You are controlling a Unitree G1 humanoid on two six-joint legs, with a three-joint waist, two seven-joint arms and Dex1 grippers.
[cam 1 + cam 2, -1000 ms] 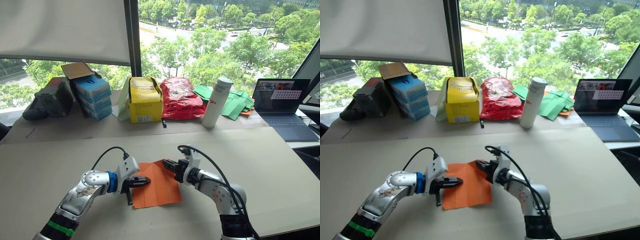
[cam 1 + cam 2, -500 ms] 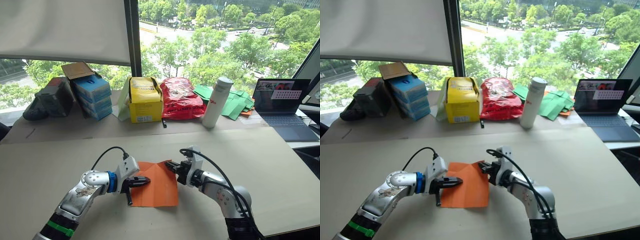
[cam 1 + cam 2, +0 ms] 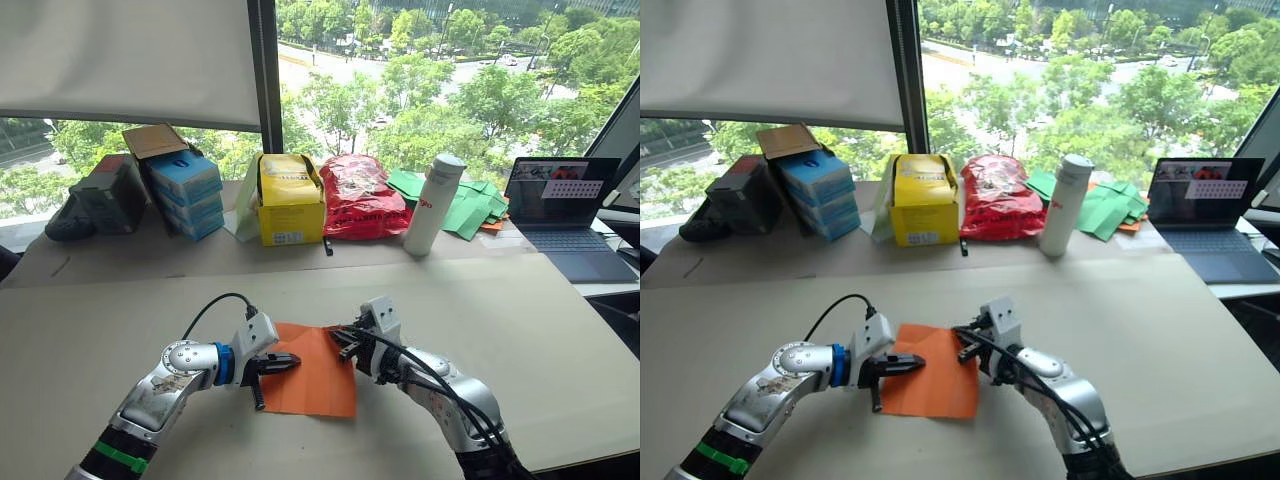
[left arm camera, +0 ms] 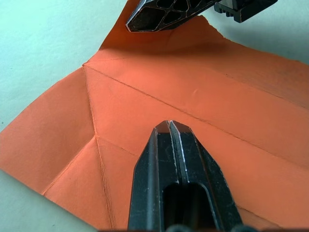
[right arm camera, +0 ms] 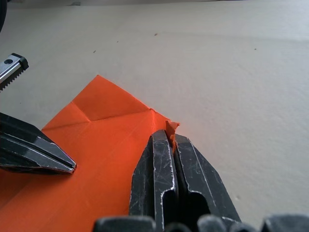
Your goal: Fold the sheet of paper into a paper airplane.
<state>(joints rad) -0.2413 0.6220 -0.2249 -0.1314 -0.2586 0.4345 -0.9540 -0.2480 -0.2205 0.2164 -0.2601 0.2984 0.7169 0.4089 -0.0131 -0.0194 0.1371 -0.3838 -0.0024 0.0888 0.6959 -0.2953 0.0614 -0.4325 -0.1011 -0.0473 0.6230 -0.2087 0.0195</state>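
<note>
The sheet of paper lies on the beige table, bright orange and squarish, with crease lines and a folded flap at its far left corner. My left gripper is shut, its closed tips resting on top of the sheet near the middle without holding it. At the sheet's far right corner my right gripper is shut on the paper's edge; a small orange tab pokes out between its fingers. The two grippers point at each other, a short gap apart.
Along the table's far edge stand blue boxes, a yellow box, a red bag, a white bottle, green paper sheets and an open laptop. The windows lie beyond them.
My right arm has swung lower and turned, closing its gripper on the far right corner. That raised corner is still up and the sheet has turned slightly. The left gripper has stayed put.
</note>
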